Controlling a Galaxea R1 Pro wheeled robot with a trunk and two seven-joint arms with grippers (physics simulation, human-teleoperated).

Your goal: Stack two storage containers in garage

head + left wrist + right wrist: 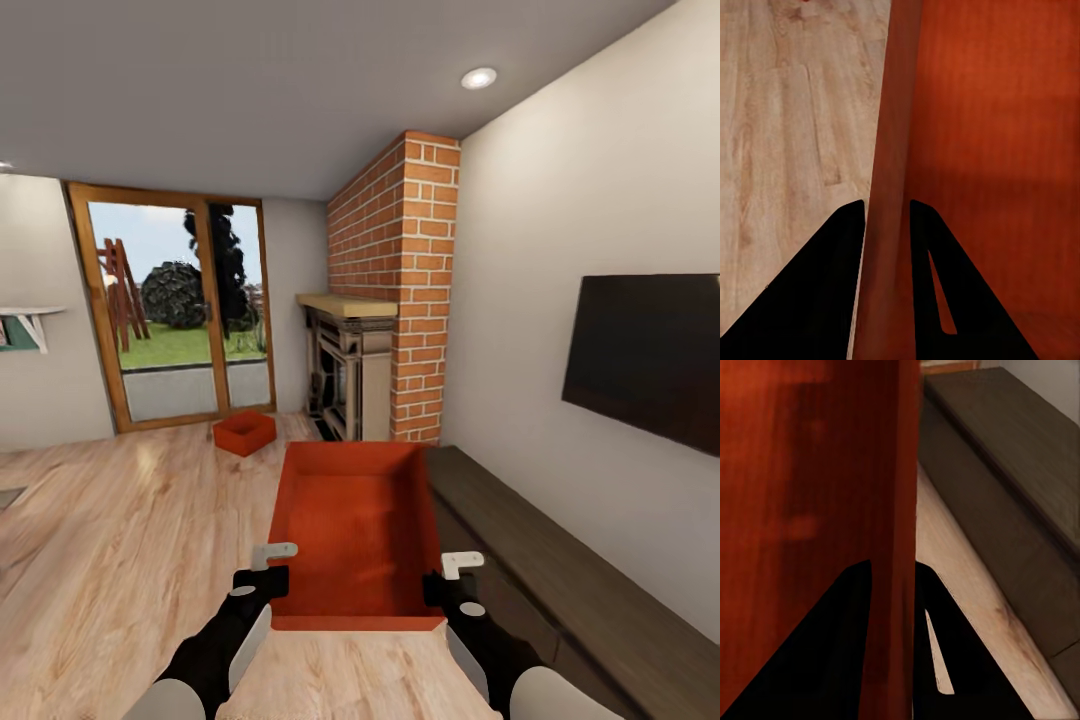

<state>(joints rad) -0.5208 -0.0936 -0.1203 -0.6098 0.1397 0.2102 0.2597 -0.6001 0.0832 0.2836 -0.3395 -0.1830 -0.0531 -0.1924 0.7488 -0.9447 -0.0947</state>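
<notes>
From the head camera, a red-orange storage container (355,530) fills the lower centre of the frame, above the wood-plank floor (120,530). The left gripper (272,568) sits at its left wall and the right gripper (447,580) at its right wall. A second storage container (244,432) rests on the planks at mid-left, near the glass door (180,310). The brick fireplace (395,300), TV (650,355) and dark bench (560,560) line the right side.

In the left wrist view, the two fingers (817,300) clamp the bin's wall (889,187) between them.

In the right wrist view, the fingers (832,652) likewise pinch the wall (896,510), seemingly in contact, with the bench at upper right.
</notes>
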